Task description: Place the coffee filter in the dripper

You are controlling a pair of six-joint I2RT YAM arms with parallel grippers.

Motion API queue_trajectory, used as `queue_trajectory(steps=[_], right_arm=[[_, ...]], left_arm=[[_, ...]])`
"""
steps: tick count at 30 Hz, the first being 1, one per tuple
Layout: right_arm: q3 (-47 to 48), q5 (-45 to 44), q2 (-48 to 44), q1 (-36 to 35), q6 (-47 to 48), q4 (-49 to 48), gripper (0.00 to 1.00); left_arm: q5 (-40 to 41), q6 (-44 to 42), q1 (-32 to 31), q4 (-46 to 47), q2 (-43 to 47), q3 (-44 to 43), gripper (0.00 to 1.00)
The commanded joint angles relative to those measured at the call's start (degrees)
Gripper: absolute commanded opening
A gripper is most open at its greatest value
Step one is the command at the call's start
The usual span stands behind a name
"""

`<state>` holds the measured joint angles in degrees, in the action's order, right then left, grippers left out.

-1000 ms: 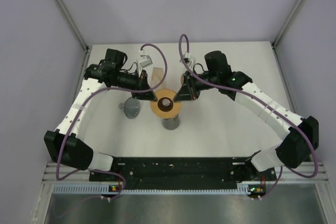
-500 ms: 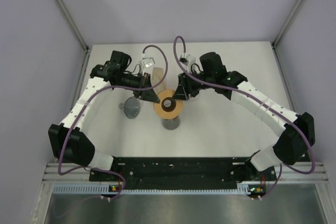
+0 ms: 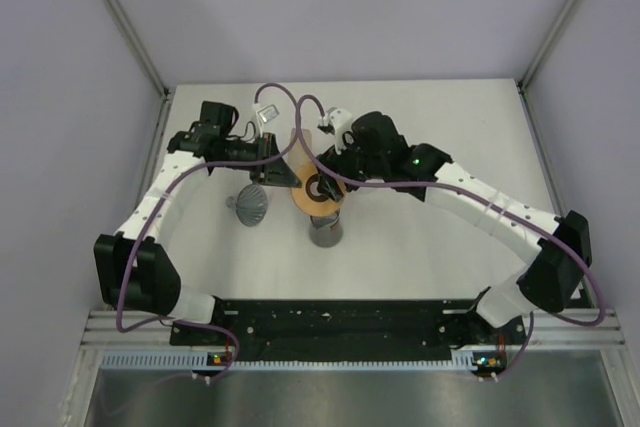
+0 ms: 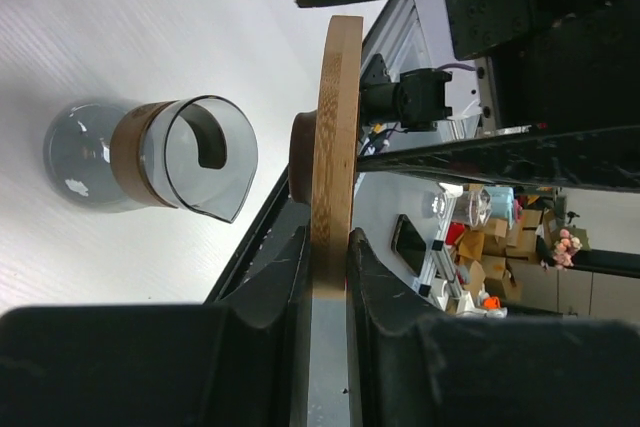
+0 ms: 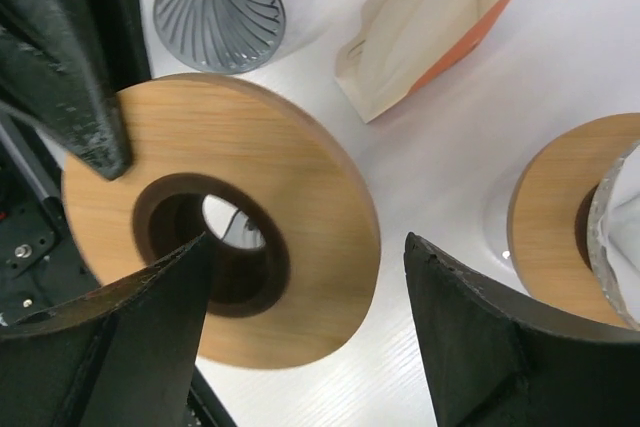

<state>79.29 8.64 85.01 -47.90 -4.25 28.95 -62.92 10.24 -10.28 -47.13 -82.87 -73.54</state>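
Coffee filter (image 5: 440, 7), long axis near-to-far; left fingers (image 4: 272, 282) tight on wooden ring (image 4: 335, 147), right fingers (image 5: 470, 347) wide.

Black left end effector (image 4: 328, 247) and right end effector (image 5: 300, 272) on white arms (image 3: 150, 209), purple cables (image 3: 117, 297).

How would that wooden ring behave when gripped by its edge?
The wooden ring looks rigid, so it likely won't bend in the left gripper. Pinched only at its rim, it might pivot. Being round, it could roll if dropped.

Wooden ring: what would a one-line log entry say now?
left tool: shut on wooden ring edge | right tool: open near ring | filter: apart from dripper, ungrasped
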Motion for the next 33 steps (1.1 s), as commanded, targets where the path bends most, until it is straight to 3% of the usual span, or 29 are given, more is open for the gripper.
queue_trajectory(steps=[1,5,8,11,15,16,17,18,22,27,33], right_arm=[[3.2,-4.4,2.3,-0.7,2.3,-0.6,0.73],[4.9,-5.7,3.8,-0.7,2.1,-0.6,0.55],[6.2,-7.1,4.9,-0.8,1.6,0.0,0.25],[6.9,-8.4,5.2,-0.7,1.3,1.7,0.01],[7.5,-7.0,5.9,-0.7,1.3,5.1,0.0],[7.5,-5.9,6.5,-0.7,1.4,5.8,0.0],[7.5,-5.0,6.7,-0.7,1.4,6.4,0.0],[7.5,-3.8,7.4,-0.8,1.4,7.1,0.0],[8.2,-1.7,9.3,-0.8,2.1,9.1,0.0],[10.8,0.0,12.4,-0.7,2.8,12.3,0.0],[13.8,0.9,16.1,-0.8,3.5,15.1,0.18]], left_arm=[[-5.6,2.2,-0.1,3.8,2.3,0.3,0.0],[-5.4,2.2,-0.1,4.1,2.7,0.9,0.0],[-4.6,2.2,-0.1,4.1,2.9,0.9,0.0],[-0.7,-0.7,0.1,1.7,3.1,-0.4,0.0],[6.7,-5.9,2.2,-2.5,3.1,-3.5,0.56],[7.2,-6.1,3.3,-2.5,3.2,-4.1,0.67],[7.4,-6.1,5.0,-2.3,3.4,-4.2,0.72],[7.6,-5.9,6.6,-1.9,3.5,-4.4,0.85],[10.8,-6.5,12.6,0.3,4.8,-4.1,0.88],[11.9,-7.1,13.4,2.3,6.6,-2.0,0.88],[11.9,-7.7,13.4,2.3,6.5,-0.9,0.87]])
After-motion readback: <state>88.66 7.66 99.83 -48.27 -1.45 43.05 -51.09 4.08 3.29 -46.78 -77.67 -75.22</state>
